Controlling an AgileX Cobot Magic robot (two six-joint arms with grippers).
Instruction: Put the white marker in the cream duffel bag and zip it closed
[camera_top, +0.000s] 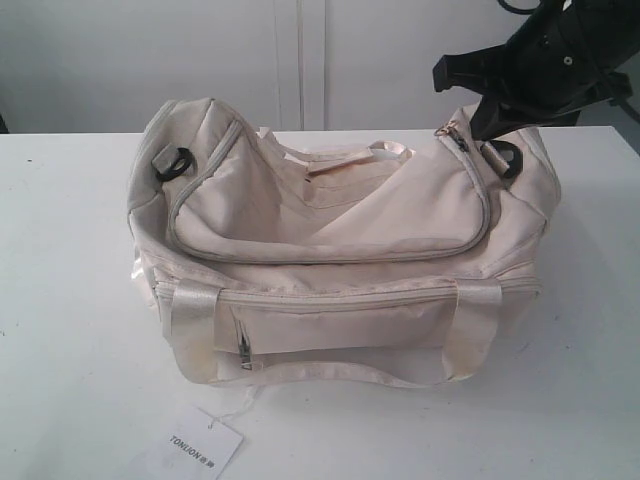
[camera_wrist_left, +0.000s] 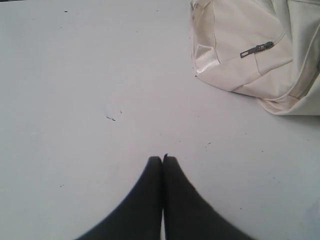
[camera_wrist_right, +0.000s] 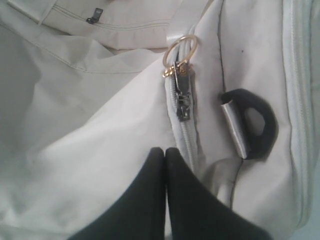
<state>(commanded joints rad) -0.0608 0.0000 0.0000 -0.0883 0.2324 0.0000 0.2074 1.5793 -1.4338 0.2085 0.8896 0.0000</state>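
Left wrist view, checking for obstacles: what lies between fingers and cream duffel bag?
Only bare table separates the fingers from the cream duffel bag, per left wrist view.

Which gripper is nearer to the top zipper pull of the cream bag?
Right. The right gripper is beside the zipper pull; the left gripper is over the table, away from the bag.

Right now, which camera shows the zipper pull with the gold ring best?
The right wrist view: the zipper pull and its gold ring sit close up, mid-picture. The exterior view shows it only as a speck at the right end of the cream duffel bag. The left wrist view shows a different pull.
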